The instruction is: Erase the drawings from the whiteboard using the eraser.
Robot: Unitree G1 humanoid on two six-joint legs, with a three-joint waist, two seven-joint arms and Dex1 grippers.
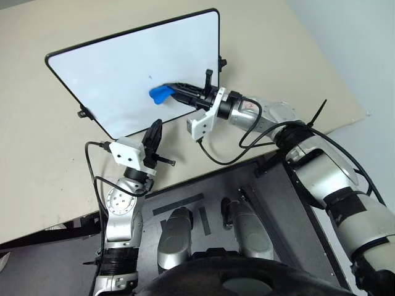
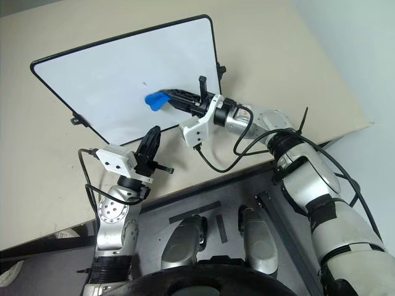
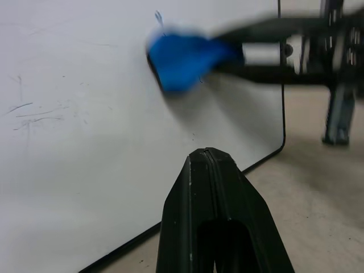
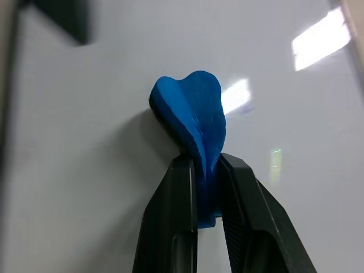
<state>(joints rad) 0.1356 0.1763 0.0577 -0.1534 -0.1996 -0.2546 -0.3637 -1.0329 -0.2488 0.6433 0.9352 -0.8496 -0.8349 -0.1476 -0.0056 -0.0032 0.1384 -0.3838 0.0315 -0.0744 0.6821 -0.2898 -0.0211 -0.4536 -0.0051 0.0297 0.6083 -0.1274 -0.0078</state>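
Left eye view: whiteboard point(image 1: 123, 74), propped tilted on the beige counter point(image 1: 37, 179), face toward the robot, presumably so both arms could reach it. Eraser point(image 1: 162, 94), blue, pinched in the right hand point(image 1: 174, 92) and pressed to the board's middle, just below the drawings point(image 1: 150, 78), a faint blue mark; judged mid-wipe. Right arm reached level across the board from its right edge. Left hand point(image 1: 154, 132), fingers clenched on nothing, sat near the board's lower edge, pointing up at it, idle. Left wrist view: eraser point(image 3: 185, 60) blurred against the board, a blue stroke point(image 3: 158, 17) just beyond it; grey smears further along the surface. Right wrist view: eraser point(image 4: 193, 119) squeezed and buckled between the two fingers point(image 4: 176, 222), its broad end flat on the board for scrubbing.
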